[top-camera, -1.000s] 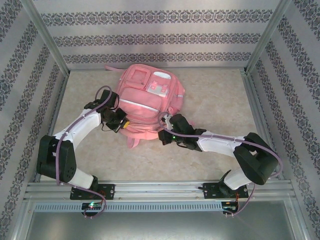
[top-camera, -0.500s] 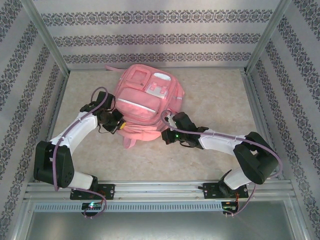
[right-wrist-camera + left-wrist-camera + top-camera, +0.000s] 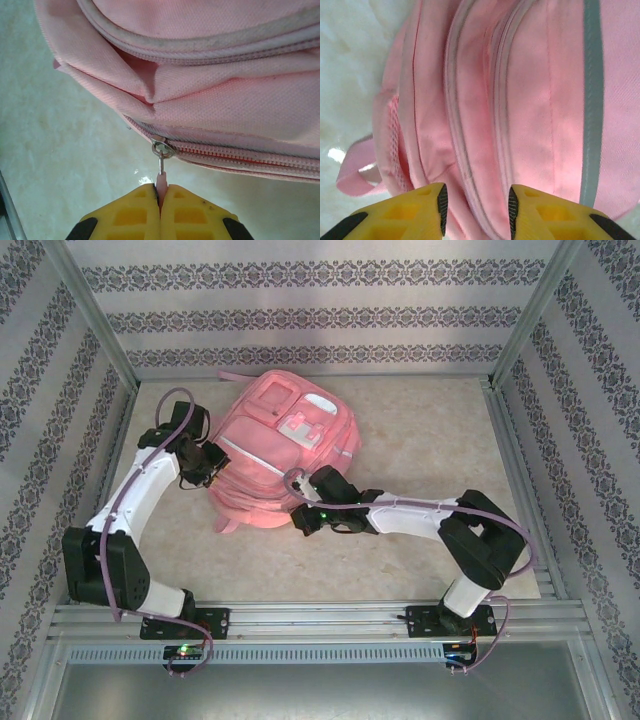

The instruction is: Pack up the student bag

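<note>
Bag [image 3: 285, 455] farther left, at right hand [image 3: 160, 194]

Bag [image 3: 268, 462]: matt woven pink cloth. Zip pull [image 3: 163, 149]: shiny metal ring. Tabletop [image 3: 430, 430]: smooth, faintly glossy, stone-look.

The student bag [image 3: 285, 450] lies flat on the pale table [image 3: 430, 440], front pockets up. The left gripper [image 3: 207, 462] sits against the bag's left side, and the right gripper [image 3: 303, 520] meets its near edge. A pink strap [image 3: 226, 526] pokes out at the near-left corner.
</note>
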Tool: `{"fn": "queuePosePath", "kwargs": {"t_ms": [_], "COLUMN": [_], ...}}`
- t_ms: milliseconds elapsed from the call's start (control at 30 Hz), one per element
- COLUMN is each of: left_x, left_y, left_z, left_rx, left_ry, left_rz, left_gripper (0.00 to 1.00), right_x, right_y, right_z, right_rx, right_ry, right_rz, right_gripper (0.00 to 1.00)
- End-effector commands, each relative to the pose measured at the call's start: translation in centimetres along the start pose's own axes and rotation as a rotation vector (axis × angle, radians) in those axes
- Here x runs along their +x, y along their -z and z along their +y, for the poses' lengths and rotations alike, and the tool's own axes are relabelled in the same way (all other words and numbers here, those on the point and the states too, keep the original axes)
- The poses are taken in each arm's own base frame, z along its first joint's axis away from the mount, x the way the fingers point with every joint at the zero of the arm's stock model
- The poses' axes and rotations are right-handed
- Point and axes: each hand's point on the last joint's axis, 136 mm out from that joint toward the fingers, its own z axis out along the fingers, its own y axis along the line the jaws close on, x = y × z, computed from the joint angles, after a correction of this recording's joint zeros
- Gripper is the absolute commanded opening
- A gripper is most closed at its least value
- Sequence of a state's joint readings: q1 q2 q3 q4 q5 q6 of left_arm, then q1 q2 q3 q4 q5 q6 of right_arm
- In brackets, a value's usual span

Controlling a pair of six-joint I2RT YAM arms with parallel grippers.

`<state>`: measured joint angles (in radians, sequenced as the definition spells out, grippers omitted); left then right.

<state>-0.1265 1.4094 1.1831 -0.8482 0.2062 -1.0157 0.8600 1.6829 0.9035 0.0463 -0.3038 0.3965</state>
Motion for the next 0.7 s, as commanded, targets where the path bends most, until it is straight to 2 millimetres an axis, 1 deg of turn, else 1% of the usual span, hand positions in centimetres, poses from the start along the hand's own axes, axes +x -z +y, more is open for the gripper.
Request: {"fn": "queuePosePath", "kwargs": {"t_ms": [0, 100, 133, 200, 267, 400, 500, 600, 667], "left_x": [4.8, 8.3, 9.0, 9.9, 10.1, 9.7, 9.6, 9.4, 9.5], "left_y": [-0.2, -0.9, -1.1, -1.7, -2.4, -2.8, -3.4, -4.4, -5.2], "left_z": [0.9, 0.8, 0.7, 0.6, 0.6, -0.8, -1.4, -1.4, -1.2], "left_rx": [-0.014, 0.003, 0.006, 0.011, 0.012, 0.063, 0.09, 0.095, 0.08], "left_ry": [0.057, 0.086, 0.086, 0.086, 0.102, 0.093, 0.094, 0.099, 0.101], "left_rz": [0.078, 0.131, 0.14, 0.14, 0.15, 0.135, 0.132, 0.125, 0.135], "left_gripper": [0.43, 0.46, 0.47, 0.51, 0.53, 0.54, 0.54, 0.52, 0.47], "right_x": [-1.0, -1.0, -1.0, -0.8, -0.7, -0.6, -0.4, -0.2, -0.2], "right_y": [-0.1, -0.2, -0.3, -0.4, -0.6, -0.6, -0.5, -0.4, -0.4], "right_z": [0.2, -0.1, -0.1, -0.2, -0.1, 0.0, -0.1, -0.2, -0.2], "right_rx": [0.011, 0.024, 0.025, 0.021, 0.015, 0.005, 0.003, 0.005, 0.009], "right_ry": [-0.012, -0.02, -0.023, -0.031, -0.036, -0.046, -0.053, -0.059, -0.058], "right_rz": [-0.016, -0.02, -0.02, -0.019, -0.019, -0.018, -0.017, -0.017, -0.02], "right_gripper": [0.0, 0.0, 0.0, 0.0, 0.0, 0.0, 0.0, 0.0, 0.0]}}
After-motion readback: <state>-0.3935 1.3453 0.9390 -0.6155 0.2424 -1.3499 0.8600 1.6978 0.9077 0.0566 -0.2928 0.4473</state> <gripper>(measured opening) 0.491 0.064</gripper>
